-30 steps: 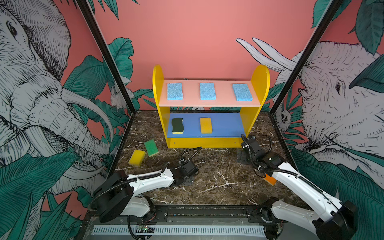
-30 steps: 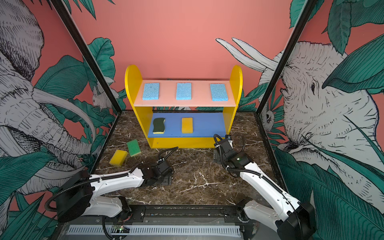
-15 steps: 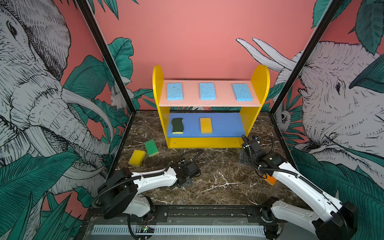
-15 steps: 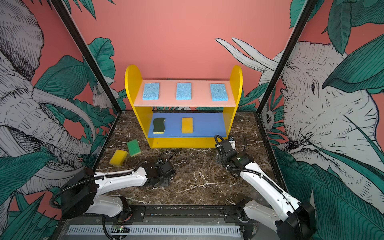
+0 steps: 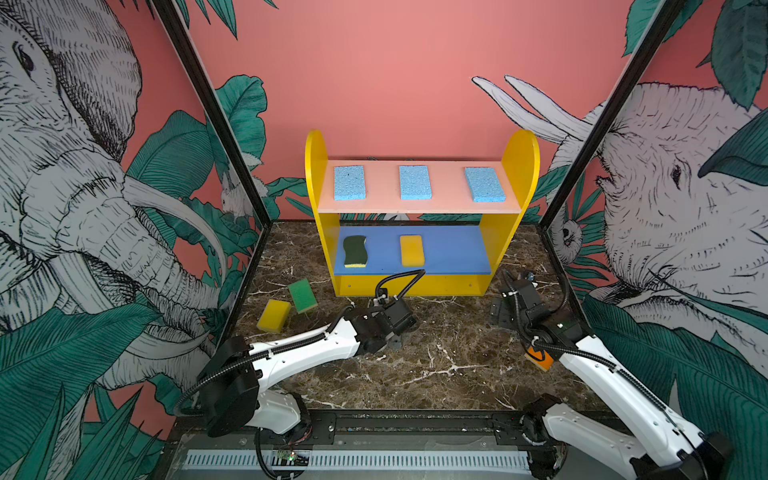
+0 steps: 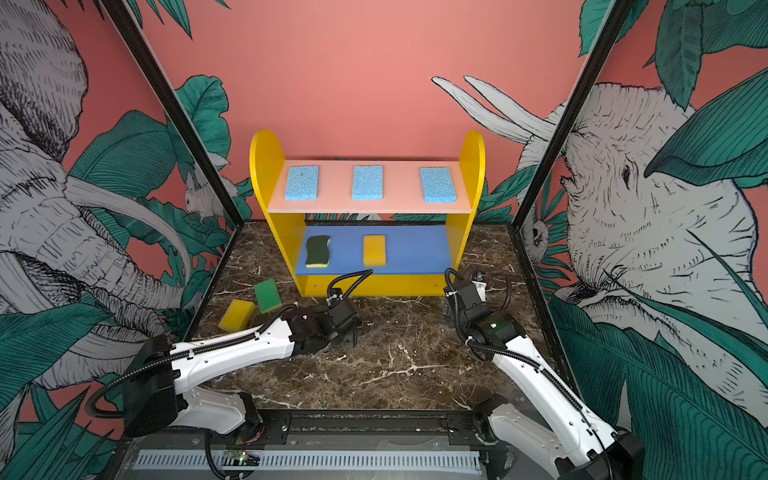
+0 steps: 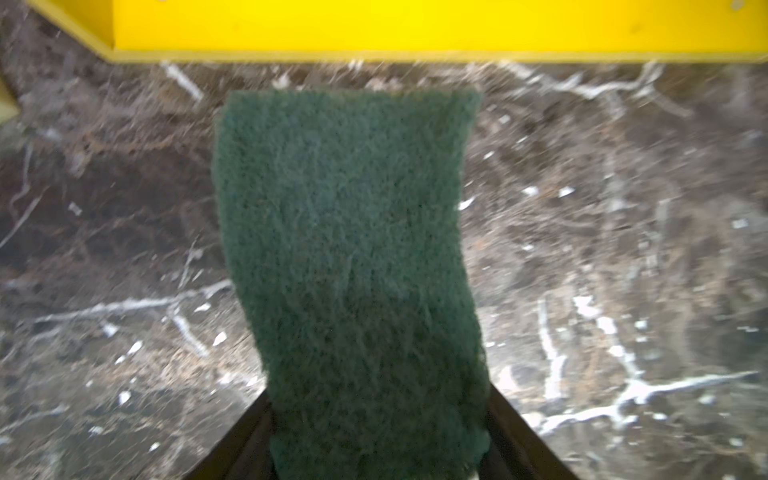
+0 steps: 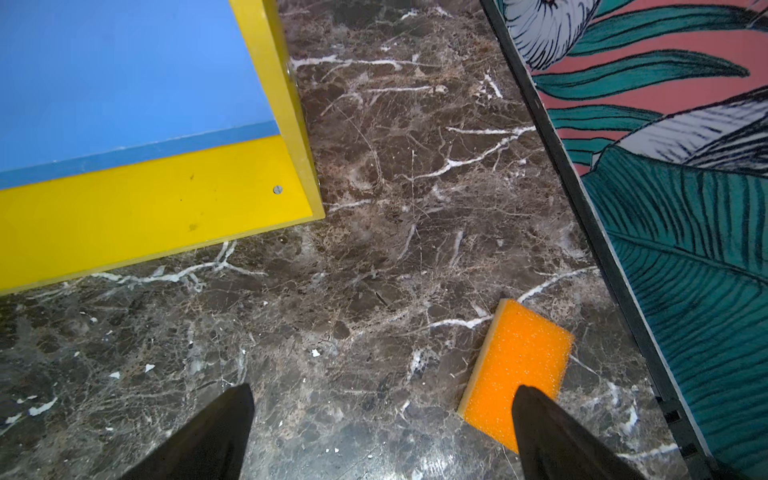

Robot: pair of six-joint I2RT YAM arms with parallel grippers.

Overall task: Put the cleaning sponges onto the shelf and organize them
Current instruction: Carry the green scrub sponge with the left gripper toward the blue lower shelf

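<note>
I'm gripping the dark-green sponge [image 7: 349, 249] in my left gripper [image 7: 378, 392] at the shelf's [image 5: 453, 286] 6 o'clock (blurry view). My right gripper [image 8: 383, 388] is gaping wide near the orange sponge [image 8: 519, 357].

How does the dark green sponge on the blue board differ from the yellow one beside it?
The dark green sponge is wavy-edged with a yellow underlayer; the yellow sponge is a plain straight-sided rectangle. The green one sits nearer the shelf's side panel. Both lie flat on the blue board, apart.
</note>
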